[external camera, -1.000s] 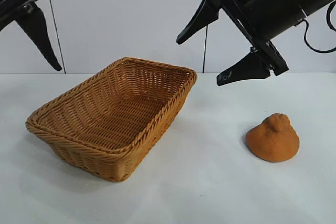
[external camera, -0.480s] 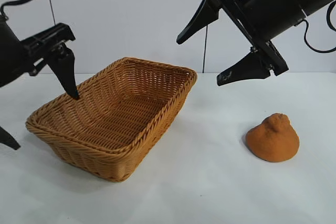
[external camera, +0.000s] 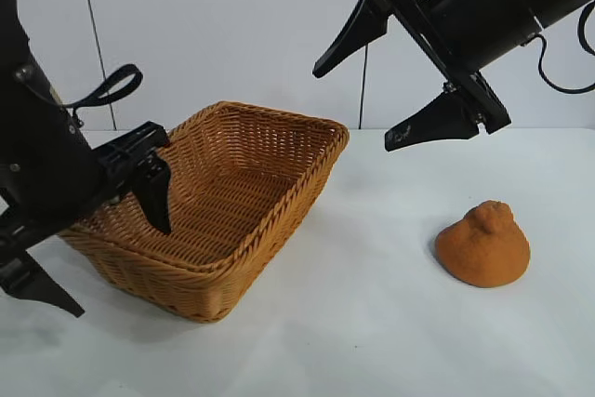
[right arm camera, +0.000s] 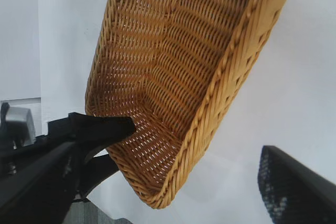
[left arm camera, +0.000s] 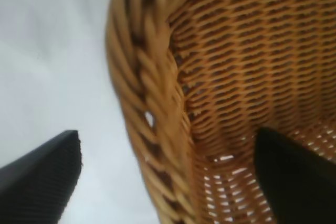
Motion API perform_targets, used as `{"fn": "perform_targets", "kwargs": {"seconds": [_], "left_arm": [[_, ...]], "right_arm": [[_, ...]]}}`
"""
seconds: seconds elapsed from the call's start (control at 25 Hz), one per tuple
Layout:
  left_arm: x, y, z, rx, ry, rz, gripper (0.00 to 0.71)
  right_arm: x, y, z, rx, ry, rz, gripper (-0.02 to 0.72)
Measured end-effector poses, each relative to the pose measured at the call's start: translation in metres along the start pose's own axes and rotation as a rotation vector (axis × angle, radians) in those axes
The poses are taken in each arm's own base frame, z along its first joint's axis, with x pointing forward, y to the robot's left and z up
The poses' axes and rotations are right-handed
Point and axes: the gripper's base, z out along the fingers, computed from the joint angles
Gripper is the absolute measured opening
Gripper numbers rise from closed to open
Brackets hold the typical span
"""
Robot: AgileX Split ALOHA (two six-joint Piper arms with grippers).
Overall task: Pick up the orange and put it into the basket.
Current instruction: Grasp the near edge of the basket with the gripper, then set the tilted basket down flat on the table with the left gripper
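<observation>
The orange (external camera: pixel 483 246), a dull dome with a knobby top, sits on the white table at the right, clear of both arms. The tan wicker basket (external camera: pixel 321 169) stands left of centre. My left gripper (external camera: pixel 121 271) is open and low at the basket's left end. It straddles the braided rim (left arm camera: pixel 142 93), with one finger (external camera: pixel 154 194) inside the basket and the other (external camera: pixel 42 290) outside above the table. My right gripper (external camera: pixel 353 109) hangs open in the air to the right of the basket, up and left of the orange. The orange is out of both wrist views.
A white table (external camera: pixel 372 323) carries everything, with a pale wall (external camera: pixel 232 25) behind it. The right wrist view looks down on the basket (right arm camera: pixel 173 66), with the left arm's finger (right arm camera: pixel 105 127) inside its far end.
The left arm has swung down from the upper left to the basket's left end and now straddles its rim. The right arm, the orange and the basket have not moved.
</observation>
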Motion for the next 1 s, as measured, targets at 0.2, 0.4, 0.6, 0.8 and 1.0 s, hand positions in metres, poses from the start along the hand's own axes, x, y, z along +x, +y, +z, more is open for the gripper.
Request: {"fn": "perform_targets", "kwargs": {"seconds": [0.2, 0.4, 0.6, 0.8, 1.0], "left_arm": [[-0.001, 0.003, 0.012, -0.028, 0.004, -0.004, 0.629], [0.000, 0.003, 0.013, -0.030, 0.008, -0.011, 0.317], [0.000, 0.002, 0.013, -0.021, 0.009, -0.027, 0.082], [-0.003, -0.004, 0.008, -0.042, 0.024, -0.010, 0.082], [-0.028, -0.021, -0.008, -0.024, 0.015, 0.027, 0.082]], "right_arm": [[0.000, 0.000, 0.000, 0.000, -0.001, 0.000, 0.631], [0.000, 0.000, 0.000, 0.000, -0.001, 0.000, 0.631], [0.000, 0.000, 0.000, 0.000, -0.001, 0.001, 0.631], [0.000, 0.000, 0.000, 0.000, -0.001, 0.002, 0.631], [0.000, 0.000, 0.000, 0.001, -0.001, 0.001, 0.631]]}}
